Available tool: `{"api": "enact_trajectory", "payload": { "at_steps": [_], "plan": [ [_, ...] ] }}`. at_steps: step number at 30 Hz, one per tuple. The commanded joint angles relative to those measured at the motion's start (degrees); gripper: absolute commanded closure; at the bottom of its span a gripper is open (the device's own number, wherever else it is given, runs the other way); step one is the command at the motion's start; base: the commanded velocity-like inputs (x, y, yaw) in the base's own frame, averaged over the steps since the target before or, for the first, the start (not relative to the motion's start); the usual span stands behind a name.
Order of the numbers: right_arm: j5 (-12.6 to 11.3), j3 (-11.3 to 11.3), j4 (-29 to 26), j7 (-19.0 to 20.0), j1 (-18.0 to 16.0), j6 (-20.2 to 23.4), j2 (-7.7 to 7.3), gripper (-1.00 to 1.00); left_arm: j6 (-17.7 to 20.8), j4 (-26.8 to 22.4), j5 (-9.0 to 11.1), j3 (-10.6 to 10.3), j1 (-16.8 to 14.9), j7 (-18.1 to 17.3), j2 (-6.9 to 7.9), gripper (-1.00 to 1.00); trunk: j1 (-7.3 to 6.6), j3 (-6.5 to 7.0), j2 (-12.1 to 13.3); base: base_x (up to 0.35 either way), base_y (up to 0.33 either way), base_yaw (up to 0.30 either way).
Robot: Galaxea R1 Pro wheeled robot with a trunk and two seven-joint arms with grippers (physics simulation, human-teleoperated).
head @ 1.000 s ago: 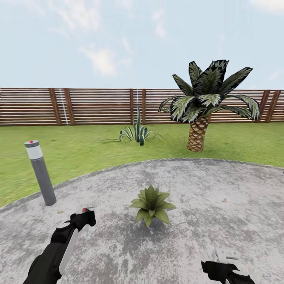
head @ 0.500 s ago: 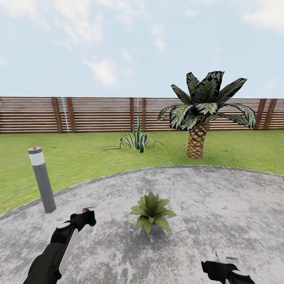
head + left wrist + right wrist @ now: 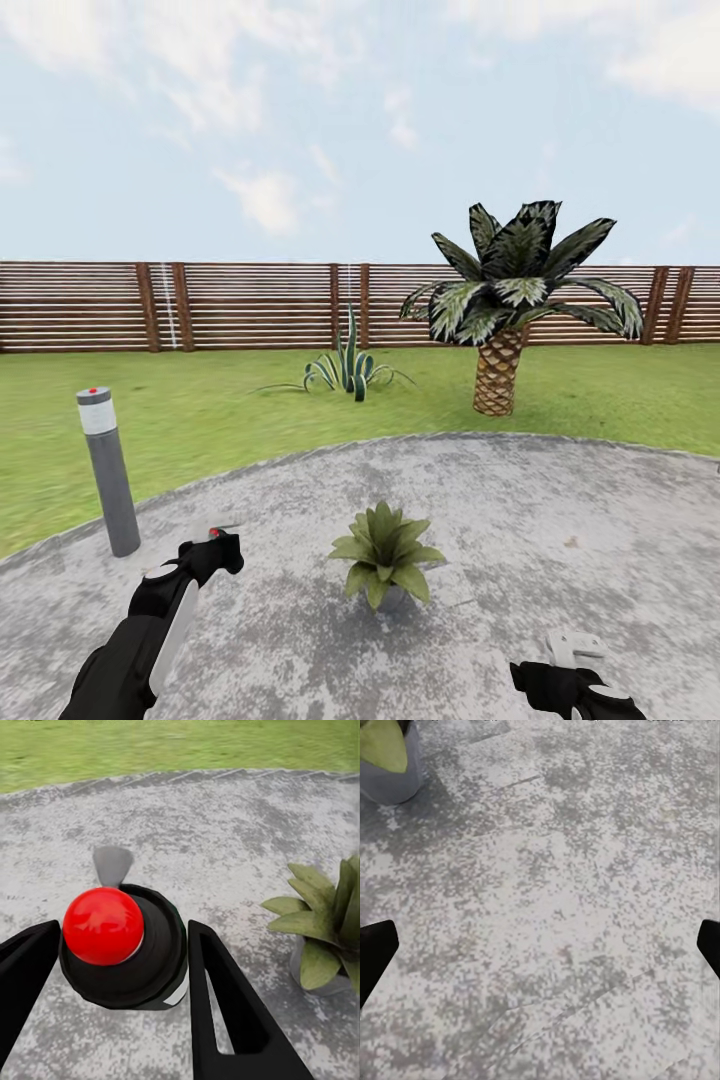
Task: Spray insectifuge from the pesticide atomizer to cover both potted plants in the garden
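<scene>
Head view, nearest first: left gripper (image 3: 222, 548) low at the left over the stone patio (image 3: 560, 520), clamped on the pesticide atomizer (image 3: 213, 537). In the left wrist view the two black fingers (image 3: 225, 1012) flank the bottle's dark round body (image 3: 139, 952), which carries a red cap on top and a grey nozzle tip pointing out over the paving. Finger contact on the near side is hard to judge; the far finger sits tight against the body.

Right gripper (image 3: 572, 655) at the lower right edge, pale fingertips just visible. In the right wrist view its black fingertips (image 3: 375, 952) sit at opposite frame edges, spread wide, bare paving between them.

Potted plant (image 3: 385, 550), in a small grey pot, stands upright on the patio between the arms, slightly ahead. It also shows beside the atomizer in the left wrist view (image 3: 322, 930).

Grey bollard lamp (image 3: 108, 470) at the patio's left rim. Beyond: lawn (image 3: 200, 420), striped agave (image 3: 347, 365), palm (image 3: 505, 300), slatted wooden fence (image 3: 250, 305).
</scene>
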Motion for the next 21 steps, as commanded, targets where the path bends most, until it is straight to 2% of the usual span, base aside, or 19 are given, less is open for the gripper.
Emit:
{"api": "enact_trajectory", "payload": {
  "at_steps": [1, 21],
  "plan": [
    [0.3, 0.0, -0.1, 0.1, 0.0, 0.3, -0.01, -1.00, 0.3, -0.1, 0.5, 0.0, 0.0, 0.1, 0.00, 1.00, -0.24, 0.11, 0.4, 0.000, 0.000, 0.000],
    [0.3, 0.0, 0.0, 0.1, 0.0, 0.3, -0.01, -1.00, 0.3, -0.1, 0.5, 0.0, 0.0, 0.1, 0.00, 1.00, -4.63, 3.71, 8.4, 0.000, 0.000, 0.000]
  ]
}}
